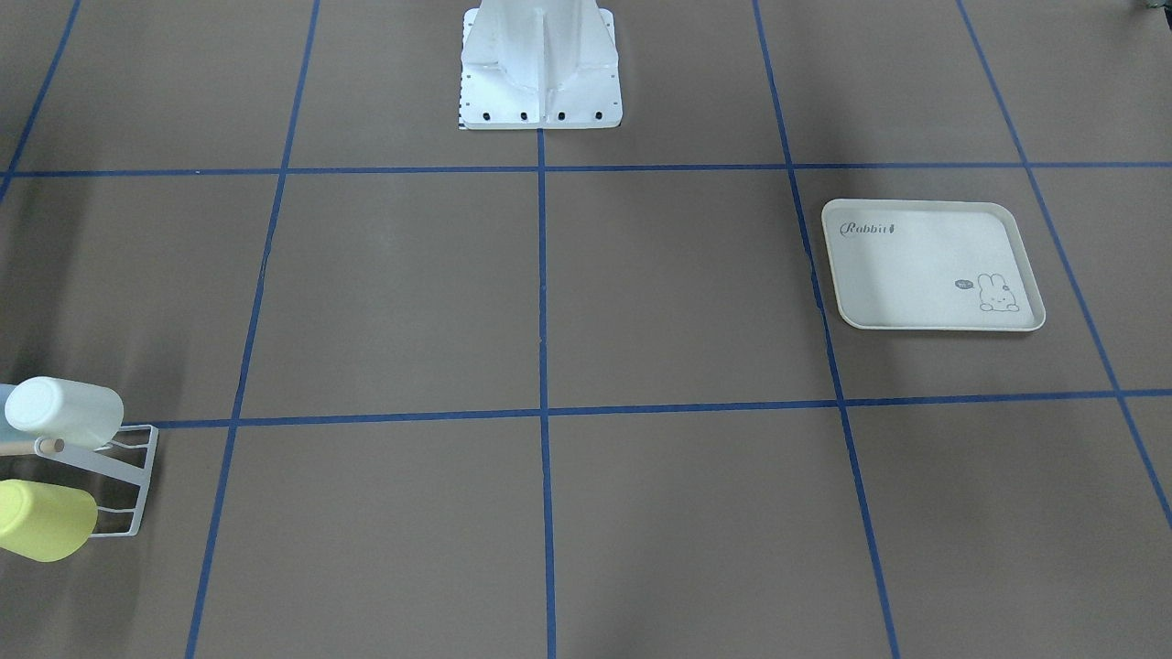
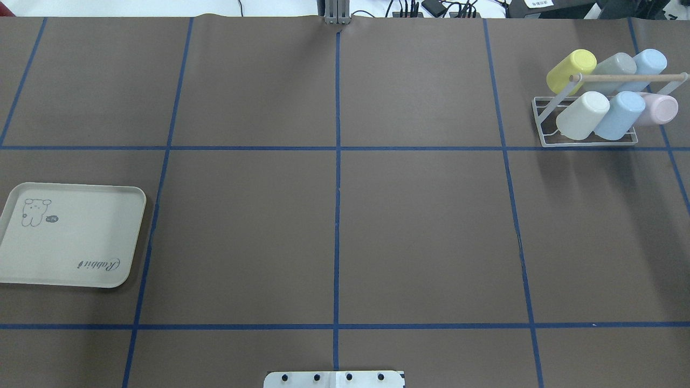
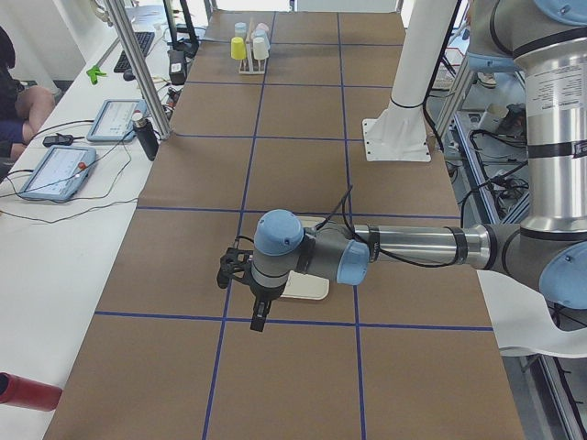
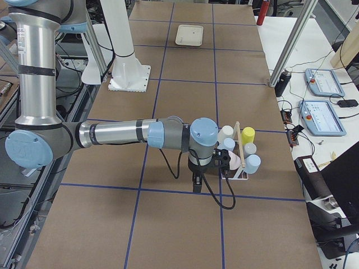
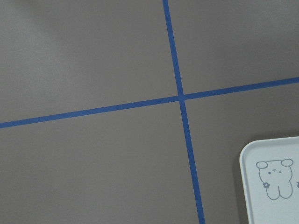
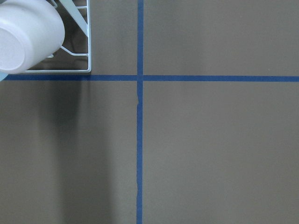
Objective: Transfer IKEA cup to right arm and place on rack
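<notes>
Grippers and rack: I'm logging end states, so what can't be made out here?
- Left gripper: seen only from exterior left, small; open or shut cannot be told.
- Right gripper: only in exterior right, dark against the cups; same.
- Rack: front-facing view's left edge cuts it off; three cups show, one only partly.

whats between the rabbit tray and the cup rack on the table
Nothing stands between the tray and the rack: in the overhead view that stretch is bare brown table crossed by blue tape lines.

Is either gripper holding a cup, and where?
No. Left gripper shows no cup; right gripper is high over the table, clear of the rack.
</notes>
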Action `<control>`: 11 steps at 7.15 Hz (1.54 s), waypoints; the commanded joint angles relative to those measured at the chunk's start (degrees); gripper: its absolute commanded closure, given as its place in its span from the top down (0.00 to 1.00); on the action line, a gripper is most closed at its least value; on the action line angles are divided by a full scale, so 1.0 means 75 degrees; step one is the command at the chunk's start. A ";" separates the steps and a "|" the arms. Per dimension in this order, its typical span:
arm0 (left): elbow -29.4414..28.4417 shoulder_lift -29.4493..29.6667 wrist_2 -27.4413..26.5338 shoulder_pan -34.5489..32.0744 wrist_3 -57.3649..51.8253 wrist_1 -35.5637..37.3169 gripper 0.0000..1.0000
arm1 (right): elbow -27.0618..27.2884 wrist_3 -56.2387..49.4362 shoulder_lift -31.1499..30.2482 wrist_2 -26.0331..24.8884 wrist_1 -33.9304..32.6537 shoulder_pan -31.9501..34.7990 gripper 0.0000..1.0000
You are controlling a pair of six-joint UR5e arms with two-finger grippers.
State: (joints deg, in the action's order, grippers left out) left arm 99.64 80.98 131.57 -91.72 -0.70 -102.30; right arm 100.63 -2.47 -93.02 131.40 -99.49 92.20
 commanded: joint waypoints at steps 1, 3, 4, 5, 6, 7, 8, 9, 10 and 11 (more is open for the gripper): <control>-0.0007 0.0007 0.0000 -0.0006 -0.0011 0.0000 1.00 | 0.0000 0.0001 0.0005 0.0000 0.0000 0.0000 1.00; -0.0007 0.0007 0.0000 0.0006 0.0024 0.0012 1.00 | 0.0012 0.0001 0.0005 0.0012 0.0000 0.0000 1.00; -0.0008 0.0007 0.0000 0.0006 0.0035 0.0035 1.00 | 0.0035 0.0001 0.0005 0.0012 0.0000 0.0000 1.00; 0.0004 0.0007 0.0012 0.0006 0.0047 0.0058 1.00 | 0.0047 0.0001 0.0016 0.0012 0.0000 0.0000 1.00; -0.0007 0.0007 0.0081 0.0006 0.0047 0.0117 1.00 | 0.0059 0.0001 0.0016 0.0023 0.0000 0.0000 1.00; 0.0004 -0.0005 0.0105 -0.0005 0.0047 0.0210 1.00 | 0.0059 0.0001 0.0005 0.0023 0.0000 0.0000 1.00; 0.0120 0.0007 0.0430 0.0006 0.0047 0.0698 1.00 | 0.0070 0.0001 0.0016 0.0023 0.0000 0.0000 1.00; 0.0168 -0.0005 0.0503 0.0006 0.0047 0.0923 1.00 | 0.0059 0.0001 0.0005 0.0035 0.0000 0.0000 1.00; 0.0157 0.0007 0.0469 0.0006 0.0047 0.1019 1.00 | 0.0070 0.0001 0.0005 0.0035 0.0000 0.0000 1.00; 0.0168 0.0018 0.0457 0.0006 0.0047 0.1159 1.00 | 0.0082 0.0001 0.0005 0.0047 0.0000 0.0000 1.00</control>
State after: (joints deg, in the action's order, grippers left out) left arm 100.79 81.03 134.99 -91.68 -0.35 -94.99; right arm 101.16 -2.46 -92.98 131.67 -99.49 92.20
